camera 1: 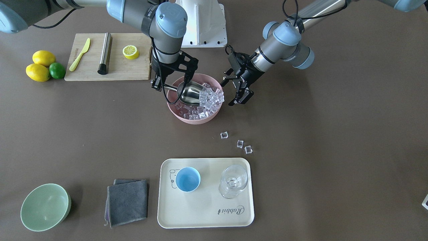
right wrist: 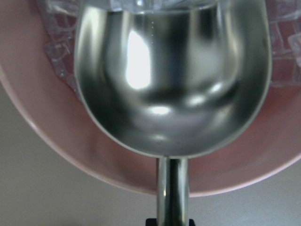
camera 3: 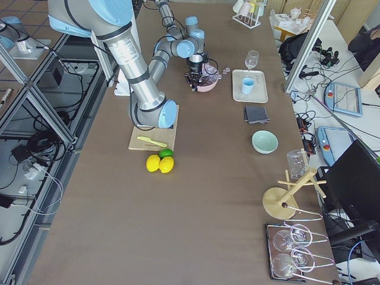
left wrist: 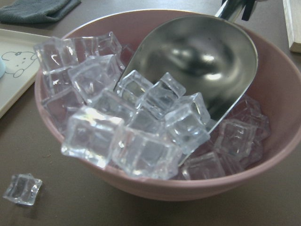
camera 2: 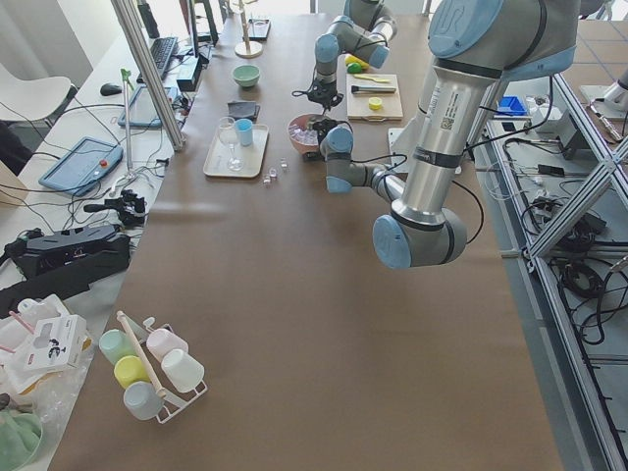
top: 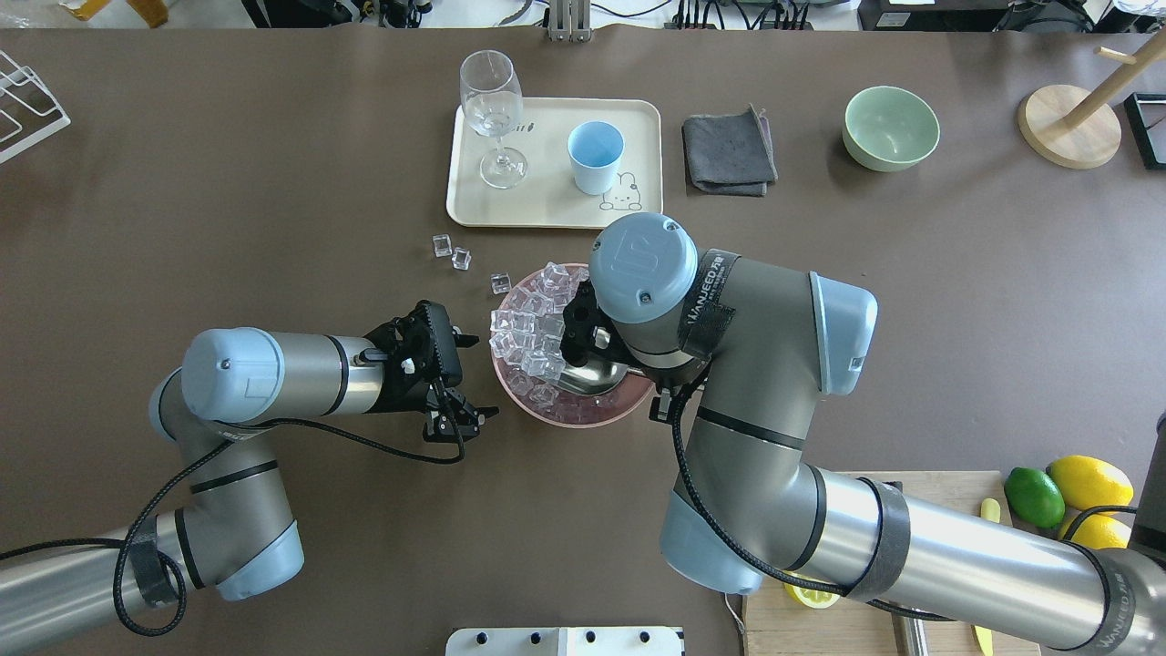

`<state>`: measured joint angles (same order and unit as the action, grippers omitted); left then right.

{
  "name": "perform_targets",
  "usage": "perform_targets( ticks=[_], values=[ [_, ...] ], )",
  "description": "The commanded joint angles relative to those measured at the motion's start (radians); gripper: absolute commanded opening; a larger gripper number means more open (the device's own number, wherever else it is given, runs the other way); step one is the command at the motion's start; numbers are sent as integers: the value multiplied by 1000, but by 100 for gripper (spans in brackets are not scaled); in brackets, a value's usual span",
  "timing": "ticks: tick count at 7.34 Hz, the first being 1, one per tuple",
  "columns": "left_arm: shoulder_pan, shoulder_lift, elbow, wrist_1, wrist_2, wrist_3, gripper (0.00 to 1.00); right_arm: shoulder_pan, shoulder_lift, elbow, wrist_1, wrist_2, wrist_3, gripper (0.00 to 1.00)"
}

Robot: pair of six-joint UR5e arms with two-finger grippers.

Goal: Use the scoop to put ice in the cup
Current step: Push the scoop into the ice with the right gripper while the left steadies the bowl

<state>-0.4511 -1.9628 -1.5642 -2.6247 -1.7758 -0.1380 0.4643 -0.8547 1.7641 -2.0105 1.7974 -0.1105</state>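
The right end effector [camera 1: 170,84] is clenched on the thin handle of the scoop [left wrist: 202,61], which is held low in the pink bowl [camera 1: 194,118] with its open mouth pushed against the ice [left wrist: 141,127]. The back of the trough is seen to be bare and shiny; only a few cubes rest on its front lip. The step in hand is judged to be the loading of the scoop, and it is not yet done.

A good load would be gained if the mouth were driven deeper under the pile and the handle then lowered, so that the cubes are tipped back into the trough before any lift. The pile is heaped above the bowl's far rim, so a slow, shallow push is advised, or cubes may be shoved over it. Three loose cubes [camera 1: 237,143] lie on the counter beyond the bowl.

The left end effector [top: 481,375] is released and empty, just beside the bowl's left side and apart from it; the bowl could be steadied by it if it slides.

The cup [camera 1: 188,179] stands empty on the cream tray [camera 1: 204,214], farther from the robot, beside a stemmed glass [camera 1: 233,182]. A level carry is called for.
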Motion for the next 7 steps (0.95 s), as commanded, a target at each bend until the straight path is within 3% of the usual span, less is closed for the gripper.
perform_targets(
  ticks=[1, 5, 6, 7],
  values=[
    [0, -1, 0, 0, 1, 0, 98, -3, -38, -2, 111, 8, -21, 0],
    [-7, 10, -23, 0, -8, -6, 98, -3, -40, 38, 118, 17, -76, 0],
    [-9, 12, -25, 0, -8, -6, 98, -3, -70, 67, 146, 16, -78, 0],
    [-11, 12, -25, 2, -8, -6, 98, -3, -120, 71, 261, 34, -75, 0]
  ],
)
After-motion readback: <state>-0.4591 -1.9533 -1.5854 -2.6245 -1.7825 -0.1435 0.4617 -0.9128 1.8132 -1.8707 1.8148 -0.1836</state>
